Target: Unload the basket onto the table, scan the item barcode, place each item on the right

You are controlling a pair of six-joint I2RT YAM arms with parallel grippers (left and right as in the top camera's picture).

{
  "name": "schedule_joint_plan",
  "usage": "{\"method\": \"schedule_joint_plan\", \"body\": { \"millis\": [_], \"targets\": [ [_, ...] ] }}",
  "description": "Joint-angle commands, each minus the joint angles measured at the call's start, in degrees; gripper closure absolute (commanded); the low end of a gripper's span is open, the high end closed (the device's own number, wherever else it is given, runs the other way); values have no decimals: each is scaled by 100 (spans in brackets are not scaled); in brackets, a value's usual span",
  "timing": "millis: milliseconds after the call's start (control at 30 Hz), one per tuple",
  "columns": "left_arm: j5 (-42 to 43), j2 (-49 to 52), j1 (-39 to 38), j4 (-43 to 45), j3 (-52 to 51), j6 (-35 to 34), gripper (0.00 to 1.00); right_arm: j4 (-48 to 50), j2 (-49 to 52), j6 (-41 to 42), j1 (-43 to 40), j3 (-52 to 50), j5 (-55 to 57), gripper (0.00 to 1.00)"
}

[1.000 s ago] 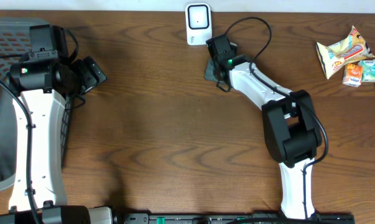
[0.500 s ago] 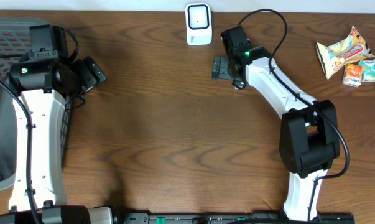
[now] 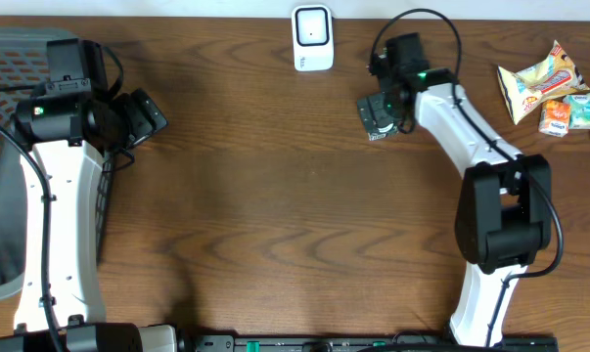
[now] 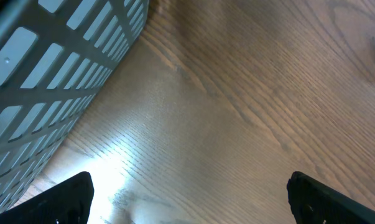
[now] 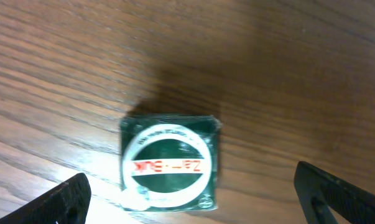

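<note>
- The right gripper (image 3: 379, 114) hangs over the far part of the bench (image 3: 275, 215), a little right of the middle. Its jaws are spread wide and grip nothing.
- The green packet (image 5: 169, 164) lies flat on the wood right under that gripper. It is square, with a round white label and red lettering. In the right wrist view it sits between the two fingertips (image 5: 69, 198), clear of both.
- The white scanner (image 3: 312, 37) stands at the far edge, near the packet on its left side.
- The left gripper (image 3: 141, 113) is near the left edge, just beside the grey mesh basket (image 4: 50, 74) — jaws fully apart, only bare wood between them.
- A few snack packs (image 3: 547, 86) lie in the far right corner — well apart from both grippers.
</note>
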Motion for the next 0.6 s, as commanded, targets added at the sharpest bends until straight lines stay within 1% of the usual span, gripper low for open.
{"method": "schedule_joint_plan", "body": {
  "millis": [0, 167, 467, 500, 567],
  "targets": [
    [-35, -2, 9, -13, 39, -52, 3, -4, 258, -490, -188, -66, -627, 1],
    [-35, -2, 9, -15, 39, -52, 2, 11, 570, -492, -221, -68, -1099, 1],
    [-35, -2, 9, -15, 39, -52, 2, 15, 739, -481, -138, -68, -1108, 1],
    [-35, -2, 9, -13, 39, -52, 2, 15, 739, -468, -138, -68, -1108, 2],
    [-35, -2, 9, -15, 39, -52, 2, 24, 739, -468, -138, -68, -1104, 6]
  ]
}}
